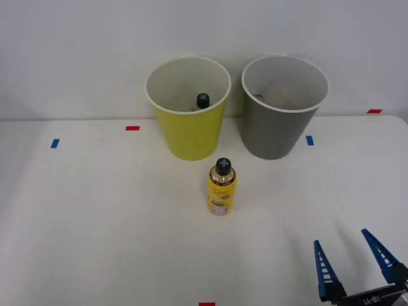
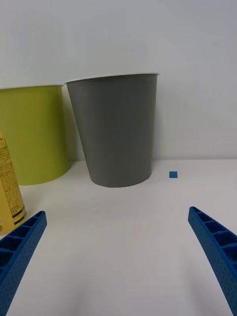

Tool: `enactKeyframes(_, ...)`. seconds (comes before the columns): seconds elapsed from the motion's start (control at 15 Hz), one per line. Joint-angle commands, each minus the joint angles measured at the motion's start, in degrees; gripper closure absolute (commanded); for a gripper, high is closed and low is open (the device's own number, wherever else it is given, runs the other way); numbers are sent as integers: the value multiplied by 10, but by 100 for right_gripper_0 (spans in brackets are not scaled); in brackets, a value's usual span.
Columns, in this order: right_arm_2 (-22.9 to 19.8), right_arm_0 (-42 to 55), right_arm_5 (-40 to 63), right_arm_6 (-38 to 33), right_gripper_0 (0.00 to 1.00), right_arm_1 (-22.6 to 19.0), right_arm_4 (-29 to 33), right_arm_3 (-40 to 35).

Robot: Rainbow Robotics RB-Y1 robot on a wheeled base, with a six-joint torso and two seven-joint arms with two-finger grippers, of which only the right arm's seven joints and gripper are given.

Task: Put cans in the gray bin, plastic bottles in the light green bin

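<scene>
The right gripper (image 1: 356, 260) hung spread and empty at the near right of the table (image 1: 95, 223), well apart from the yellow bottle (image 1: 221, 187), which stood upright just in front of the light green bin (image 1: 188, 127). The gray bin (image 1: 278, 127) stood right of it. Approaching from the right, a finger might well have clipped the slim bottle and toppled it, or nudged it against the green bin.

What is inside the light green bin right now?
In the front view, the light green bin holds a bottle: its black ribbed cap shows above the near rim. The bottle's body and the bin floor are hidden by the wall.
</scene>
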Motion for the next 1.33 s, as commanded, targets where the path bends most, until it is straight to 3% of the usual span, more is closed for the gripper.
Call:
enactKeyframes(0.07, 0, 0, 0, 0, 0, 0, 0, 0)
enactKeyframes(1.33, 0, 0, 0, 0, 0, 0, 0, 0)
